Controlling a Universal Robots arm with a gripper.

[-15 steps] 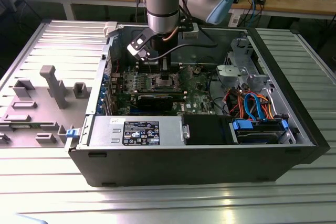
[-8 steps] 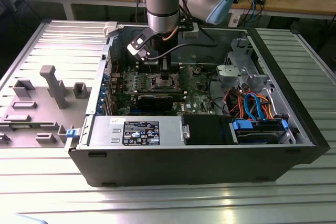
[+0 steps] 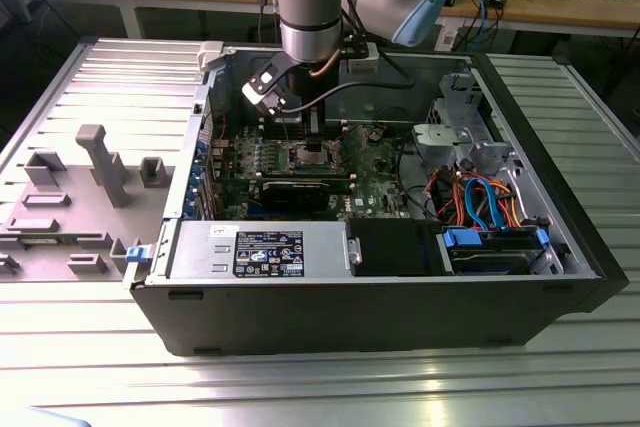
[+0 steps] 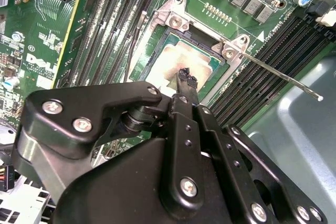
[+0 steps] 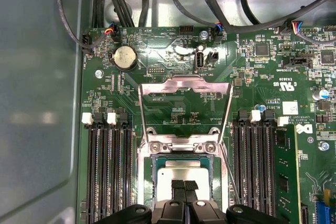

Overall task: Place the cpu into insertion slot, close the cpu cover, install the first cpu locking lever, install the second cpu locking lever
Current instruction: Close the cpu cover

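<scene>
Hovering low over the insertion slot (image 5: 149,182), we are holding the tool (image 5: 184,186) with its fingers drawn together and nothing between them, tips just above the cpu (image 5: 181,171), which is lying flat in the slot. The cpu cover (image 5: 185,81) is standing swung back on the slot's far side, leaving the chip reachable. The tool's body is hiding the cpu's near edge, so we cannot tell whether the tips are touching.

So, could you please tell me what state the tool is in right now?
The tool is closed, holding nothing, its tips over the cpu that sits in the insertion slot.
</scene>
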